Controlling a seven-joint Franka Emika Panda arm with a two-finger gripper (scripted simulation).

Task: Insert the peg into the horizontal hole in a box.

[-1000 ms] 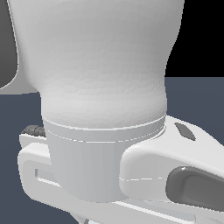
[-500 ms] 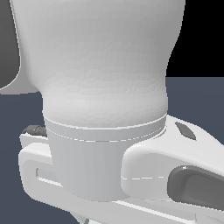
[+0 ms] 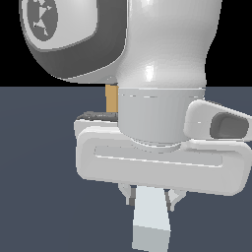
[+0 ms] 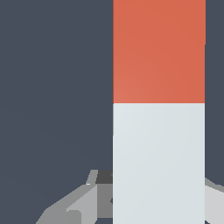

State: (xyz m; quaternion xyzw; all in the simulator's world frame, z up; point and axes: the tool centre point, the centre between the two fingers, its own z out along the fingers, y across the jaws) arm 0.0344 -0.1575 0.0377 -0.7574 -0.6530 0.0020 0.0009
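The fingers (image 3: 150,199) hold the peg (image 3: 149,221) low in the frame, with a bit of the box (image 3: 111,98) peeking behind the arm.

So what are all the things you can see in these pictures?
peg: one, pale grey-white with an orange-red end, between the jaws.
box: one, tan, only a thin strip showing behind the arm in the exterior view; its hole is hidden.
floor: dark blue-grey, all around.
arm: one, white and grey, filling most of the exterior view.
gripper: one, white, jaws on either side of the peg.
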